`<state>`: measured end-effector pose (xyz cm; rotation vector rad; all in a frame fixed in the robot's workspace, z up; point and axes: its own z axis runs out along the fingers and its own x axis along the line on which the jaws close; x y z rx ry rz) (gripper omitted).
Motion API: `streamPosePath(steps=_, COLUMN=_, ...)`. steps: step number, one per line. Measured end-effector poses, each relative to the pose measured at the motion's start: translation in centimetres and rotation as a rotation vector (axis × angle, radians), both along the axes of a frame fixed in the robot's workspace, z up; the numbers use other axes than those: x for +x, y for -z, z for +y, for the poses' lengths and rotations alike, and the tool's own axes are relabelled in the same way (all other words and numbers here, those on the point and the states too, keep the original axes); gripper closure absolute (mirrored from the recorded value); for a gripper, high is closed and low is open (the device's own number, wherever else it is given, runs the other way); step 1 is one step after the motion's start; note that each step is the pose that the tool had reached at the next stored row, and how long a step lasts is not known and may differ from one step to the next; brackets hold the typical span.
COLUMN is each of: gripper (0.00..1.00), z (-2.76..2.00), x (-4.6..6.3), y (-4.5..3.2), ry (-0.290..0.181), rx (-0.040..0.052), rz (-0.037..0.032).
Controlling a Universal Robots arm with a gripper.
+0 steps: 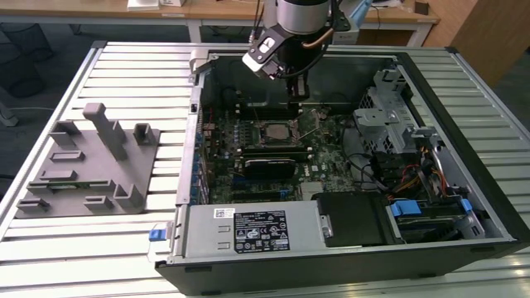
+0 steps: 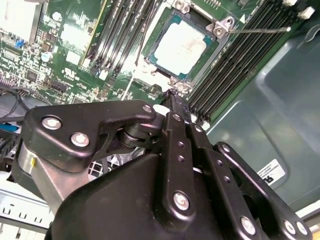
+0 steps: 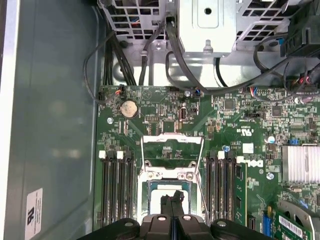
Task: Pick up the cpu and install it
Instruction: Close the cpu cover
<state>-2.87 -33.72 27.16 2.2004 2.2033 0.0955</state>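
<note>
The cpu [image 2: 180, 46], a pale silvery square with a thin green rim, lies flat in the motherboard's open socket [image 2: 216, 26]. In the exterior view the cpu [image 1: 273, 131] sits mid-board inside the open computer case. My gripper [image 1: 296, 94] hangs well above the socket's edge, on the load plate's side. Its black fingertips [image 2: 173, 98] are pressed together with nothing between them. In the first wrist view the gripper [image 3: 172, 202] covers the middle of the cpu [image 3: 161, 201], and the socket's metal load plate [image 3: 172, 150] stands flipped open beyond it.
Memory slots [image 3: 116, 187] flank the socket on both sides. A thin socket lever [image 2: 260, 30] sticks out over the slots. Cables and a drive cage [image 1: 389, 118] fill the case on the exterior view's right. A grey slotted holder block [image 1: 91, 167] stands on the ribbed table [image 1: 141, 74] outside the case.
</note>
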Motion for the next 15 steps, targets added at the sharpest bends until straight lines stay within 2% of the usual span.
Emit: streamPosePath(steps=15, gripper=0.89, z=0.00, x=1.4, y=0.00, ry=0.000, rx=0.0000, rz=0.0000)
